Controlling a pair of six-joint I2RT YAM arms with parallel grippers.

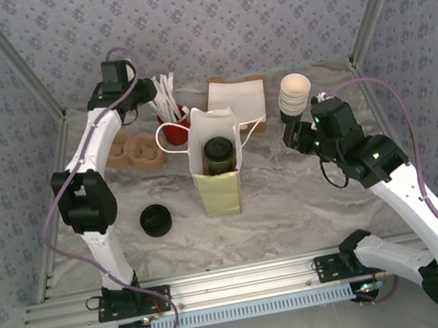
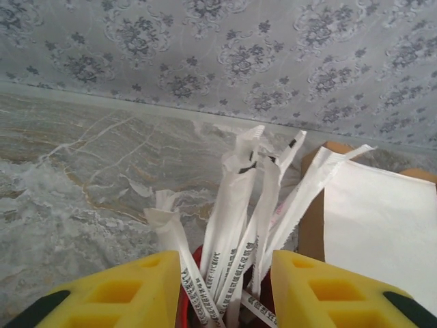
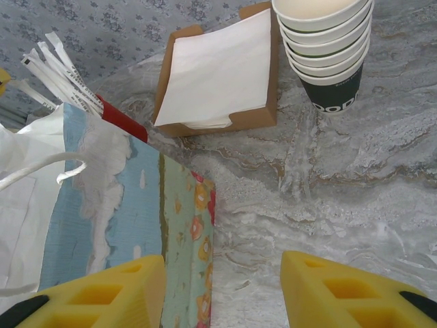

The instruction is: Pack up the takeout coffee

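Right gripper (image 3: pixel 222 277) of mine hangs half open with nothing between its fingers, just right of the paper bag (image 1: pixel 219 191). That bag stands upright mid-table with the takeout coffee (image 1: pixel 219 154) inside it, lid up. Farther back on the left, my left gripper (image 2: pixel 225 273) is spread beside the red cup (image 1: pixel 175 127), wrapped straws (image 2: pixel 235 205) standing just beyond its fingers, none pinched.

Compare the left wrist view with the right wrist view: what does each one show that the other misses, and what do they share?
Left wrist view: the open left gripper facing the wrapped straws, close enough to see print on the wrappers. Right wrist view: the open right gripper, the stack of cups and the patterned paper bag. Shared: the straws, the napkin tray, the marble table and the patterned wall.
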